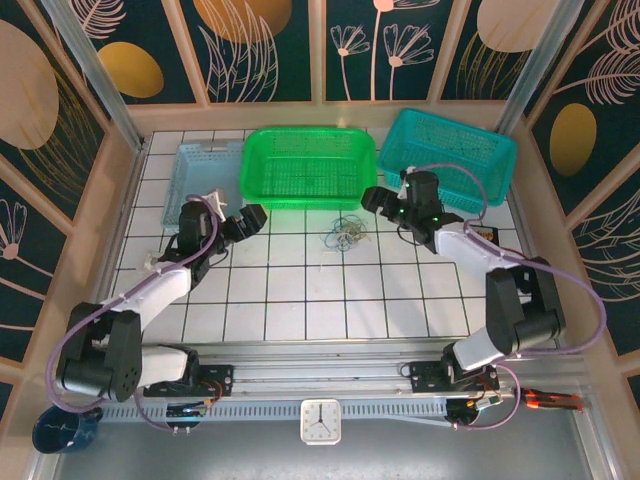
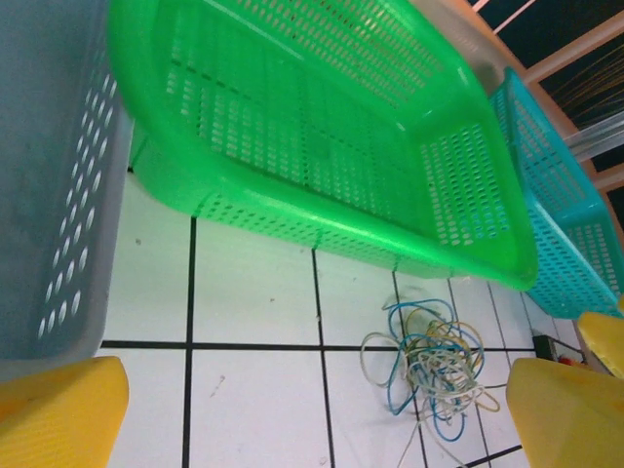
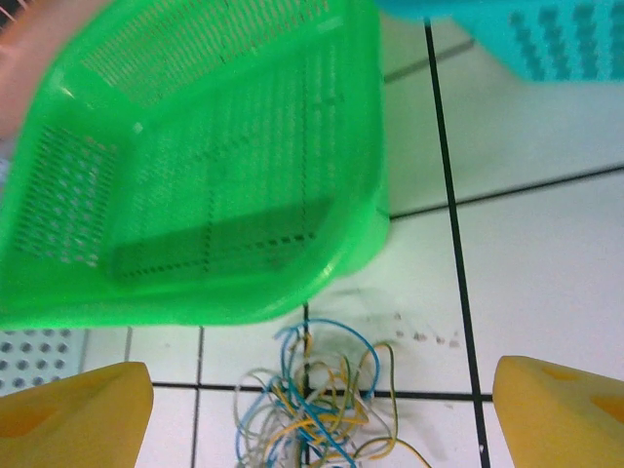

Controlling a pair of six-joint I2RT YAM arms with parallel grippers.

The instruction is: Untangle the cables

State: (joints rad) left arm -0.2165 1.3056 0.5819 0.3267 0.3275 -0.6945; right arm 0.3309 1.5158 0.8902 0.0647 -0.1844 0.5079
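The cables (image 1: 346, 233) lie in one loose tangle of thin blue, yellow and whitish loops on the white tiles, just in front of the green basket. My left gripper (image 1: 250, 218) hovers to their left, open, its yellow fingers (image 2: 60, 413) far apart with the cables (image 2: 429, 369) ahead and to the right of them. My right gripper (image 1: 374, 198) hangs close above and to the right of the tangle, open too. In its wrist view the cables (image 3: 314, 402) sit low between the yellow fingertips (image 3: 560, 409), apart from both. Nothing is held.
A green basket (image 1: 262, 160) stands at the back middle, a teal basket (image 1: 498, 160) to its right and a pale blue basket (image 1: 192, 170) to its left. A small dark object (image 1: 484, 236) lies by the right arm. A clock (image 1: 320, 421) sits at the near edge.
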